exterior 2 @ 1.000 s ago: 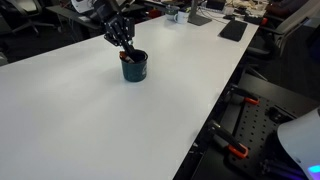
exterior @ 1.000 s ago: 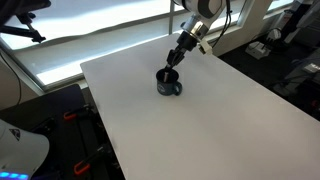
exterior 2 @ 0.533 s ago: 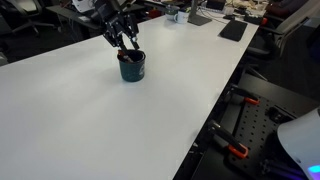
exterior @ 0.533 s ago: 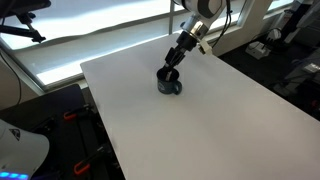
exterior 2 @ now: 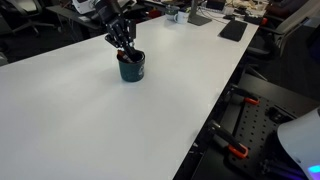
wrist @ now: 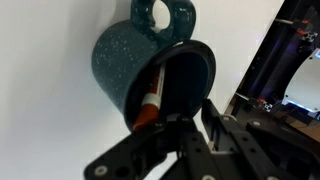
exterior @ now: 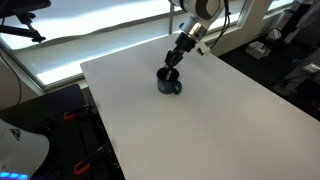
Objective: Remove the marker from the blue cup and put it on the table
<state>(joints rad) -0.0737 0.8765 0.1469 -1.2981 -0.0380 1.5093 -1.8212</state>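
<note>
The blue cup point(exterior: 169, 83) point(exterior 2: 132, 68) stands on the white table point(exterior: 220, 120) point(exterior 2: 90, 120). In the wrist view the blue cup point(wrist: 130, 55) shows its open mouth and handle. The marker point(wrist: 152, 98) leans inside it, dark body deep in the cup, white band and reddish end at the rim. My gripper point(wrist: 188, 114) point(exterior: 173, 61) point(exterior 2: 124, 48) reaches down into the cup's mouth with its jaws drawn together. The marker's reddish end lies right against the left fingertip. The frames do not show it pinched between the pads.
The cup stands near one end of the table. Dark equipment and cables point(exterior 2: 240, 110) lie past the table's edge, and desks with gear point(exterior 2: 215, 15) stand beyond. A bright lit panel point(exterior: 70, 40) runs along the table's far side.
Half a second ago the fingers were already drawn together at the cup's mouth; now they are much the same. Cup and marker have shifted slightly.
</note>
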